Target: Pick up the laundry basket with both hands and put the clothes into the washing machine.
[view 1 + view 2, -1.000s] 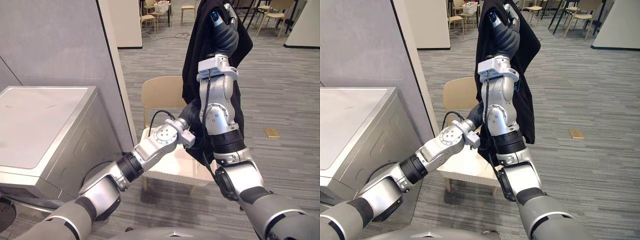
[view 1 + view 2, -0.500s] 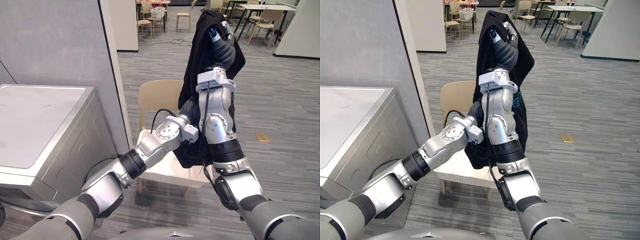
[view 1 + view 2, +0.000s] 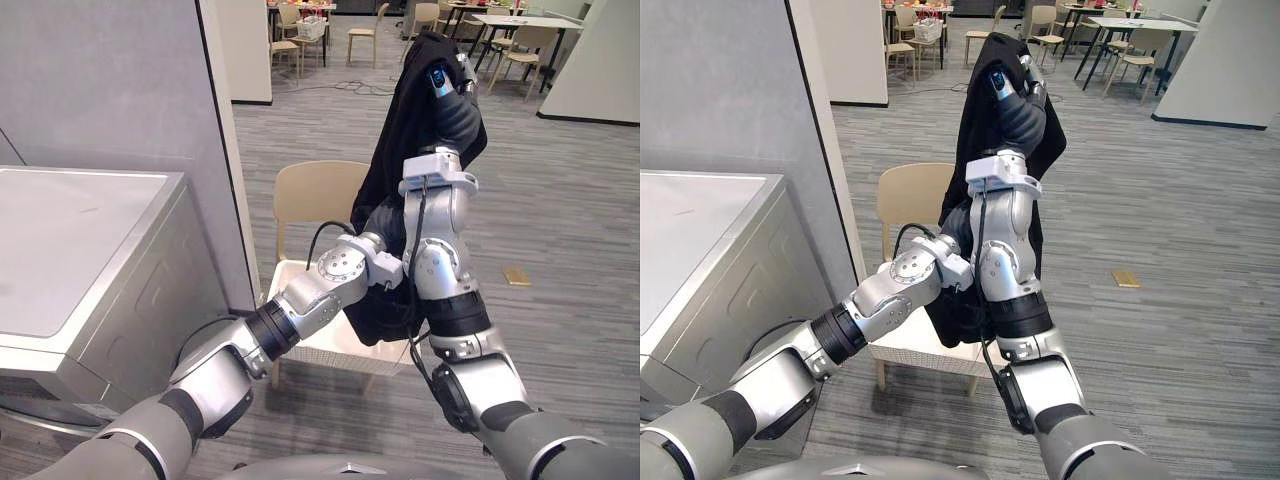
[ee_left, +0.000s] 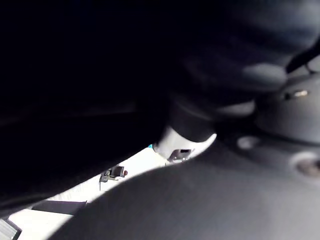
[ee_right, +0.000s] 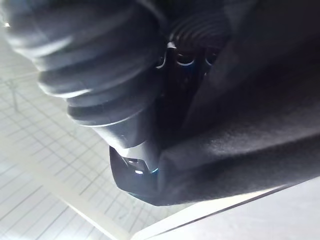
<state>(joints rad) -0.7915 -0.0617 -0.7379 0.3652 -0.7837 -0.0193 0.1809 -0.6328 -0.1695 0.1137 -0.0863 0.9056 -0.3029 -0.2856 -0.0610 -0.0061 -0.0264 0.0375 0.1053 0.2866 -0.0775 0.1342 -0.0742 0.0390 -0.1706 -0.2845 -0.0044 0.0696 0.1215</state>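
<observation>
The black garment (image 3: 400, 130) hangs from the right hand (image 3: 448, 85) at upper centre, over the basket (image 3: 300, 280) on the chair (image 3: 310, 190). The left hand (image 3: 383, 218) sits in its lower folds. I cannot tell how far either hand's fingers are closed. Best to gather the hem clear of the basket, then swing toward the washer (image 3: 80, 250) at left.

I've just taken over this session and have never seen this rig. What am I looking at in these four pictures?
It is a humanoid robot with two silver arms. The two wide pictures come from the camera on its head, looking down past the arms. The two dark close-ups come from cameras on its wrists, right up against cloth. The right hand, raised high, holds a black garment. The left hand reaches to the hanging cloth lower down. Below is a white basket on a beige chair. The washing machine stands at the left.
</observation>
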